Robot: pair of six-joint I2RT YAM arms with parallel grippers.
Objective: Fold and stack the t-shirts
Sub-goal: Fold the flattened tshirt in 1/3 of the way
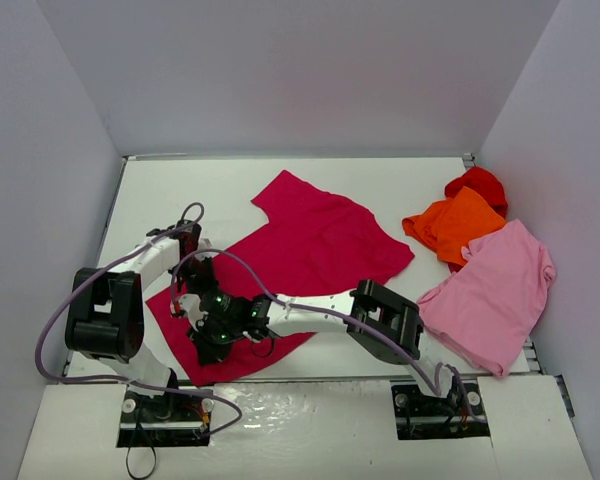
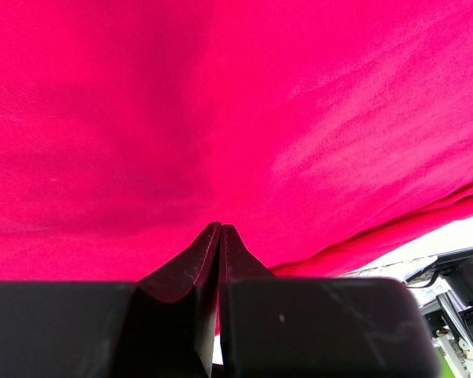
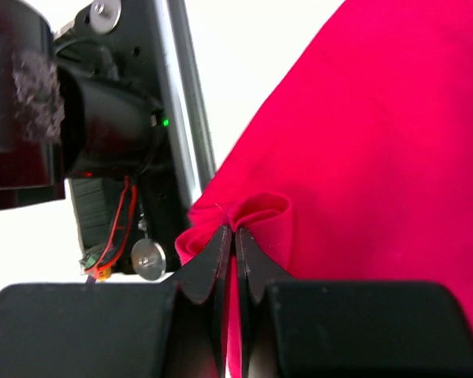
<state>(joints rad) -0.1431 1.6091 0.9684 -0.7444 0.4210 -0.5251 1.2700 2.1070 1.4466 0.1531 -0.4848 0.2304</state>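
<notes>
Cloth: limp, light, drapes. You have the crimson t-shirt (image 1: 315,245) sprawled mid-table; right gripper (image 3: 236,230) pinches its 7 o'clock hem fold, left gripper (image 2: 221,228) pressed together, probably on fabric too. Hold edges, not middle.

White worktop (image 1: 210,190) enclosed by pale grey walls (image 1: 300,70) at far, left and right edges. Separate glossy white panel (image 1: 310,430) set along near edge, showing light reflections.
</notes>
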